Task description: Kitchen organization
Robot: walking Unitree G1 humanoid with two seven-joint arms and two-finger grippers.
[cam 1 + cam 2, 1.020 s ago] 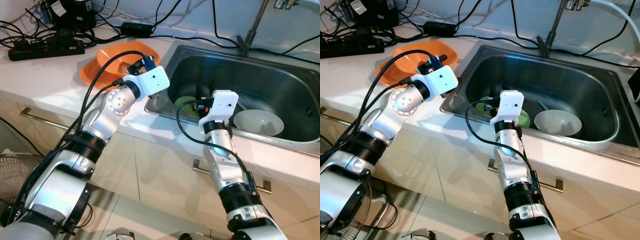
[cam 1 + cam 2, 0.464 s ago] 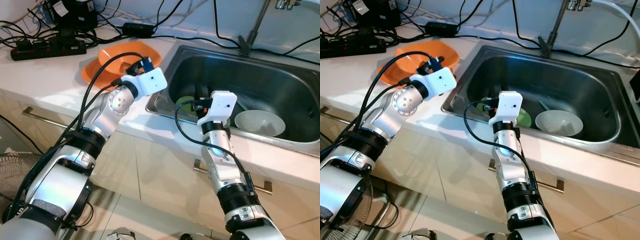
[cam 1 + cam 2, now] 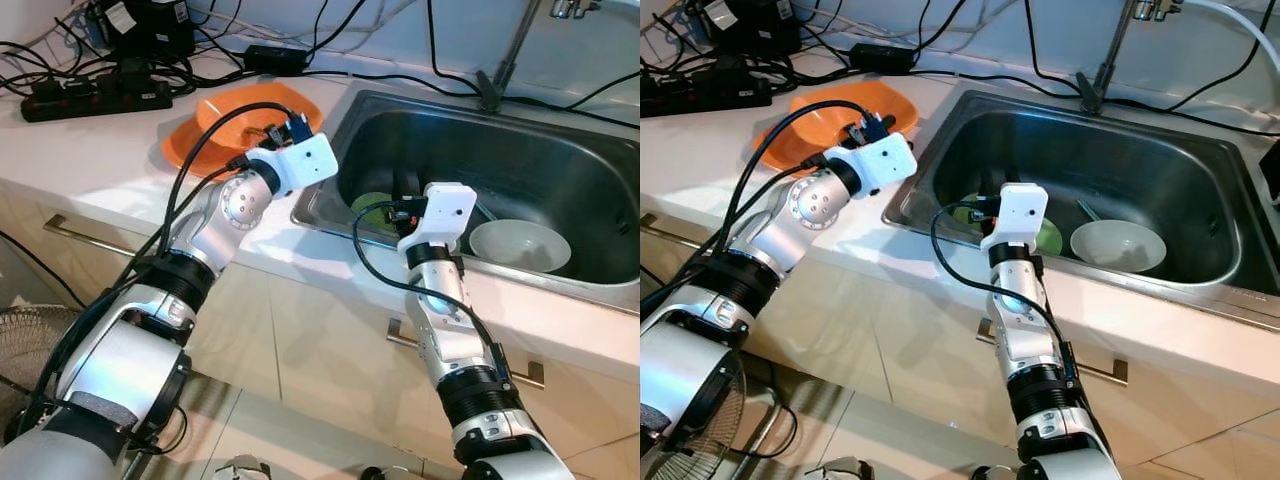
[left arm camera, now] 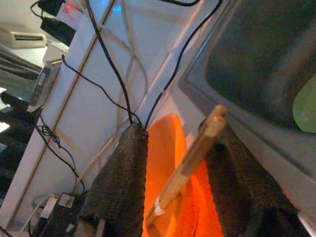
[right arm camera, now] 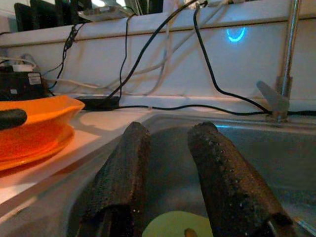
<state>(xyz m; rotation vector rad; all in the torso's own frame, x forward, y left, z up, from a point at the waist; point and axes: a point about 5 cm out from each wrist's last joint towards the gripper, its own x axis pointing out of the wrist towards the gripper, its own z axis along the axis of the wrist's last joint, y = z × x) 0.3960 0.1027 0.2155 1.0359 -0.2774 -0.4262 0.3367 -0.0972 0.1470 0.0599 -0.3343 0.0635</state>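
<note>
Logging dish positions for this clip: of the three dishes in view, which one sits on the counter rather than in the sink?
The orange dish, on the white counter left of the sink. The green plate and white bowl both lie inside the basin.

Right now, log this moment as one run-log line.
left gripper: open around wooden stick over orange dish | right gripper: open in sink, above green plate | white bowl: in sink

A home kitchen. A steel sink (image 3: 560, 180) is set into a pale countertop (image 3: 90, 160), with a tap (image 3: 505, 55) at its back edge and cupboard doors with bar handles (image 3: 85, 238) below the front edge. Bowls lie in the sink. A power strip (image 3: 90, 98) and cables crowd the counter's back left corner.
</note>
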